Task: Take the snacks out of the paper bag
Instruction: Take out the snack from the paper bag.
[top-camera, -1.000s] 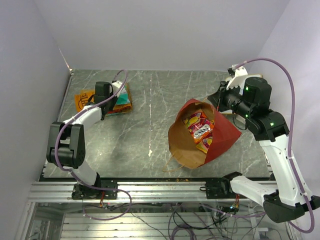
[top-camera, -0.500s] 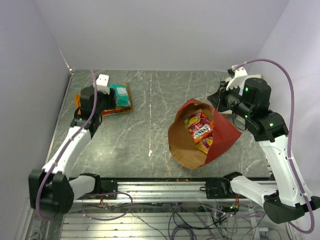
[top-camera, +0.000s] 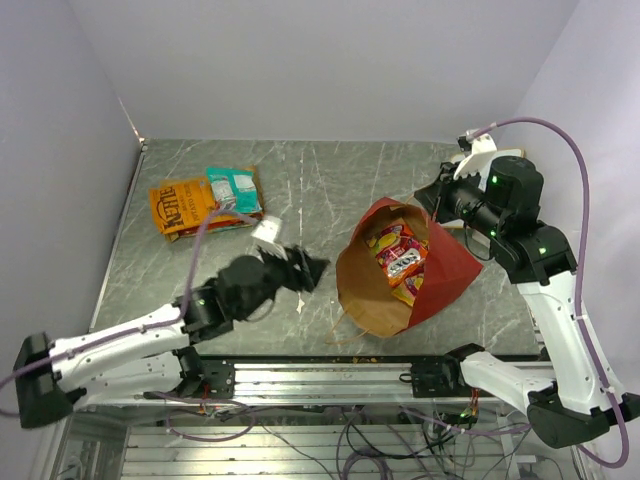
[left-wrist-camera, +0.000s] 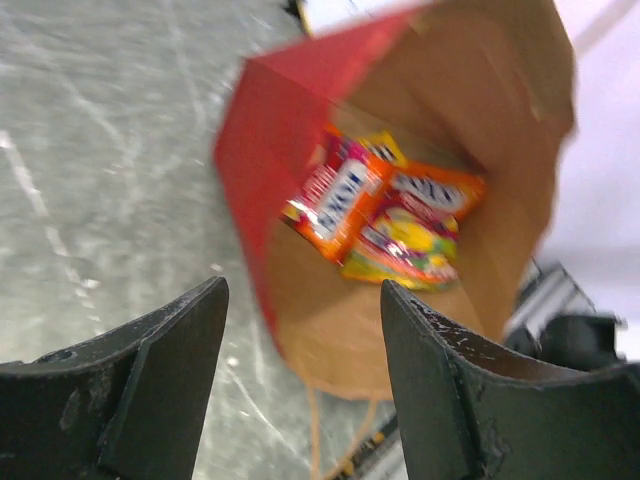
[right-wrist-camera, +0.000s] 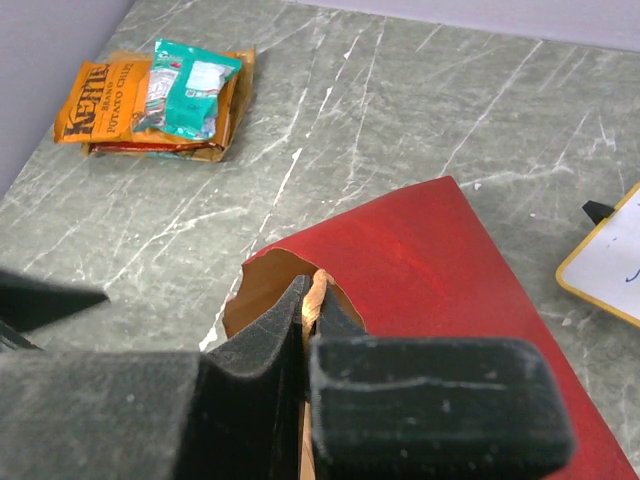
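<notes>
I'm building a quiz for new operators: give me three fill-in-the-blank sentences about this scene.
Orange and yellow crinkly snack packets lie ____ the large red paper bag.
The right end effector pinches its handle; the left end effector is ____.
The teal crinkly packet lies partly on the flat ____ chip bag.
Missing words: inside; open; orange.

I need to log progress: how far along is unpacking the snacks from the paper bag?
Done: the orange Kettle chip bag and a teal packet lie on the table. In hand: right gripper pinches the handle of the paper bag; left gripper is open, empty, facing its mouth. Left: several packets inside.
</notes>
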